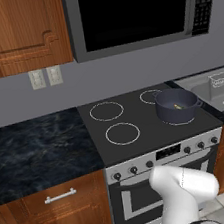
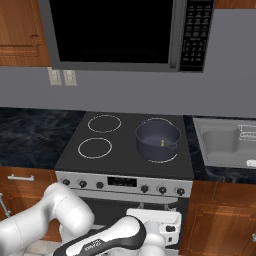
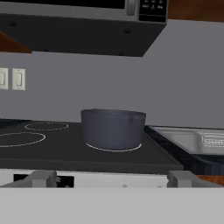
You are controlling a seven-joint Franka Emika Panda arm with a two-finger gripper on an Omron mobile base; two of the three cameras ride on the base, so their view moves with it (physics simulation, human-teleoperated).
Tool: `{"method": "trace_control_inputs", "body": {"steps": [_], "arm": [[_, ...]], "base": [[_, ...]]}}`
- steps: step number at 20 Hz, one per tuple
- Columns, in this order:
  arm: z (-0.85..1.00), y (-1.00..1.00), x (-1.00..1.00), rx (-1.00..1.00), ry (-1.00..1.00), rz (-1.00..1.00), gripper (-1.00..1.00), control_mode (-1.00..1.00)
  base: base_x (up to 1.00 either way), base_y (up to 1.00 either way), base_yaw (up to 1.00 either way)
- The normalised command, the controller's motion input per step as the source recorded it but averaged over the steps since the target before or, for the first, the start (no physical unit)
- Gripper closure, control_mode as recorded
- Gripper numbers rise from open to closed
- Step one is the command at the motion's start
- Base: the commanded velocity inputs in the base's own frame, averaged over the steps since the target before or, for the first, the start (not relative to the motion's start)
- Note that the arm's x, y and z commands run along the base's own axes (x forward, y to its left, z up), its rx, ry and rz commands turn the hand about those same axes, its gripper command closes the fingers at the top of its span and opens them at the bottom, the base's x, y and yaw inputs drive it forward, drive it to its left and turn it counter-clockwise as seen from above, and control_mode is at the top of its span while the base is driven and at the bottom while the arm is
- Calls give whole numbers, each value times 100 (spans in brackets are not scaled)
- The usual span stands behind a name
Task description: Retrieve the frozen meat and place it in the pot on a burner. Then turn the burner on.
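Dark blue-grey, round and straight-walled, the pot [image 1: 176, 106] sits on the front right burner [image 2: 159, 154] of your black glass cooktop [image 1: 139, 145]. From above you see the frozen meat [image 2: 162, 143] inside; the hand view hides it behind the wall. Your gripper [image 3: 112, 178] stands wide open, empty.

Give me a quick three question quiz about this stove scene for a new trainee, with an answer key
1. True or false: the frozen meat lies inside the pot.
2. Which ring does the pot sit on? A) front left B) back left C) front right burner
3. Fill in: the gripper, facing the stove's front, has its jaws ____.

Key: 1 true. 2 C. 3 open.
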Motion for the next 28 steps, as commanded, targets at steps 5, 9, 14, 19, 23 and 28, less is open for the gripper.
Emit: {"method": "trace_control_inputs", "body": {"steps": [5, 9, 14, 19, 23, 28], "arm": [[-24, 0, 24, -2, 0, -2, -100, -100], [-23, 0, 13, -1, 0, -1, -100, -100], [-25, 0, 6, 0, 0, 0, -100, -100], [-18, 0, 0, 0, 0, 0, -100, -100], [-5, 0, 0, 0, 0, 0, -100, -100], [-8, 0, 1, 0, 0, 0, -100, -100]], "base": [[0, 0, 0], [0, 0, 0], [0, 0, 0], [0, 0, 0], [0, 0, 0], [0, 0, 0]]}}
